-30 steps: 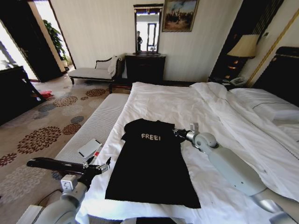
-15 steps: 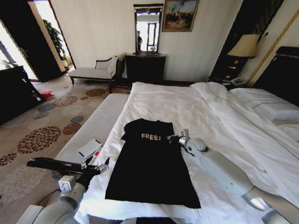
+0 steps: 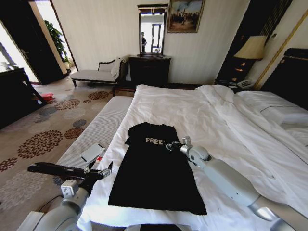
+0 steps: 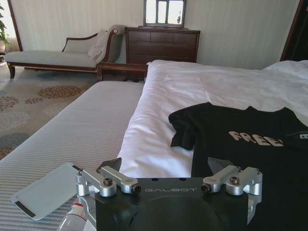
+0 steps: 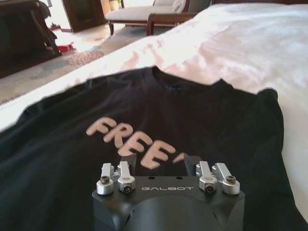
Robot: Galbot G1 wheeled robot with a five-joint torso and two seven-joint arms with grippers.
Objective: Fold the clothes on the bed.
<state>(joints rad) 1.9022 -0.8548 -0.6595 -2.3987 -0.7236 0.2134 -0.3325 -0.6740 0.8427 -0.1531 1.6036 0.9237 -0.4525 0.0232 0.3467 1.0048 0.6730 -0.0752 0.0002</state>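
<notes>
Lying flat on the very large white-sheeted bed, a black short-sleeved cotton T-shirt with pale "FREE!" lettering is resting near the bed's foot edge, collar pointing toward twelve o'clock and hem toward six. The right gripper is hovering low over the chest lettering, its fingers parted and holding nothing. The left gripper is waiting at about eight o'clock from the shirt, just off the bed's nine o'clock edge, also spread and empty. The cotton looks soft, light and limp, so it will likely sag and crease; pinching a sleeve or hem edge seems the safest hold. White bedding is lying bare from twelve through three o'clock, giving room to fold. At nine o'clock a narrow striped pale bench is standing close alongside the bed.
</notes>
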